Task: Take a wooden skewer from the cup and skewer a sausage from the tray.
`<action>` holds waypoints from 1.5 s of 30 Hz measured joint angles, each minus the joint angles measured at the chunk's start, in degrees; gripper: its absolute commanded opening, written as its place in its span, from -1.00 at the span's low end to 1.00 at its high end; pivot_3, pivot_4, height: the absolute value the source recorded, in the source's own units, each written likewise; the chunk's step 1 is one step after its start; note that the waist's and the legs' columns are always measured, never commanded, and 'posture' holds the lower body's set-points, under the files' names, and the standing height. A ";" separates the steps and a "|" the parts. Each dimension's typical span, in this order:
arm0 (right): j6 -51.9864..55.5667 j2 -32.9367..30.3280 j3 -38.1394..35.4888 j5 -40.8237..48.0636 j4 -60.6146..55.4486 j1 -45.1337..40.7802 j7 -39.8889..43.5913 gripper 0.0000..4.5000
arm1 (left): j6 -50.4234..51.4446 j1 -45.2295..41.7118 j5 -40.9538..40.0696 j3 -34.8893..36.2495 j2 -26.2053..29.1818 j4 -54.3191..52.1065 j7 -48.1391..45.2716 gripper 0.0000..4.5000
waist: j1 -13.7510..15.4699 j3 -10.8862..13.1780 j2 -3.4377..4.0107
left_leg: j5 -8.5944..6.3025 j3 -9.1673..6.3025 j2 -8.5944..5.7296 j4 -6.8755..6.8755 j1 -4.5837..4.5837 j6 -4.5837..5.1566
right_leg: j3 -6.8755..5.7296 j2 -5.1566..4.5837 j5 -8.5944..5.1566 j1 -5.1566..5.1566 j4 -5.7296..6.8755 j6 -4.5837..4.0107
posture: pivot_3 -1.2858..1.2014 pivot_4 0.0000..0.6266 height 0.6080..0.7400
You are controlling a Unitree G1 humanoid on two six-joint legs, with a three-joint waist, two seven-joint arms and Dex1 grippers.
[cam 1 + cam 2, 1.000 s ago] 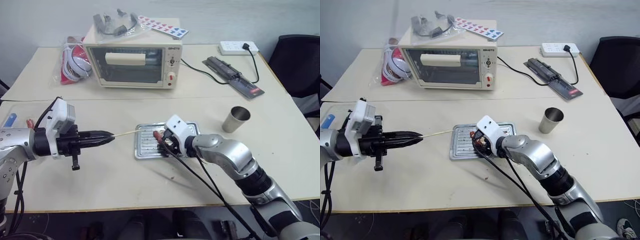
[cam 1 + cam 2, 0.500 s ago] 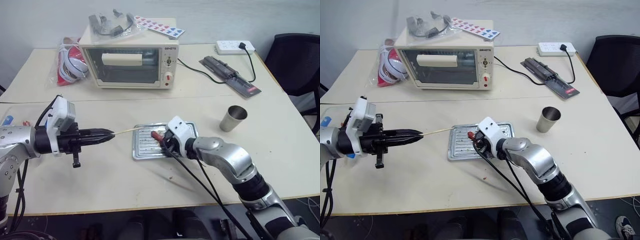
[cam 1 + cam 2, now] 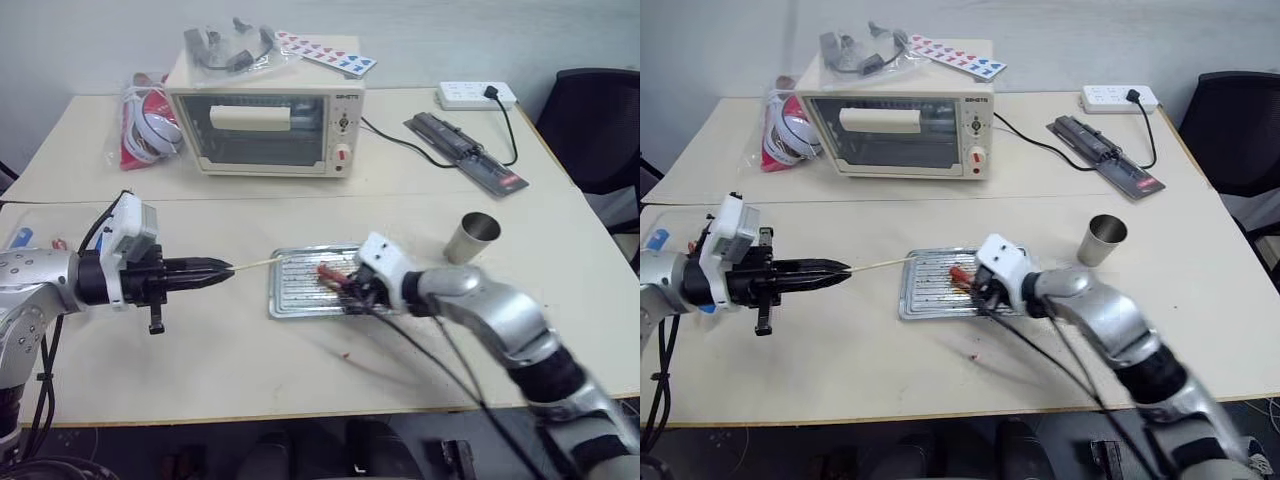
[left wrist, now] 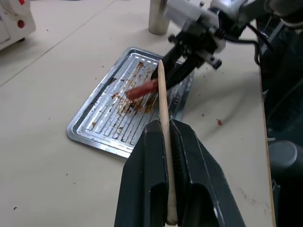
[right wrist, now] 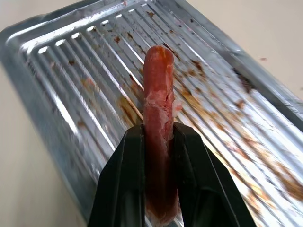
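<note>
Now the left gripper (image 3: 215, 268) pinches the wooden skewer (image 3: 257, 263), tip aimed toward the tray (image 3: 290, 300) mid-table; right gripper (image 5: 158, 142) clamps the sausage (image 5: 158, 127) above the tray's ribs, presenting it for piercing; cup (image 3: 469, 238) sits beyond the tray's right edge.

The left gripper (image 3: 222, 268) clamps the wooden skewer (image 3: 256, 264), which points level toward the tray (image 3: 295, 300). The right gripper (image 3: 345, 283), over the tray, grips the sausage (image 3: 330, 273). The cup (image 3: 470, 238) stands upright on the table (image 3: 200, 350), right of the tray.
</note>
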 measured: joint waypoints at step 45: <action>0.14 -15.81 -20.40 19.36 -13.98 2.97 19.40 -0.63 | -2.63 -19.50 4.41 -16.29 -6.86 7.69 -13.27 -1.00 | 1.34 0.03 0.01 | -0.01 0.04 0.08 0.13 0.00 -0.03 | 0.03 0.06 0.00 -0.01 0.02 0.00 | 0.03 -0.52 1.00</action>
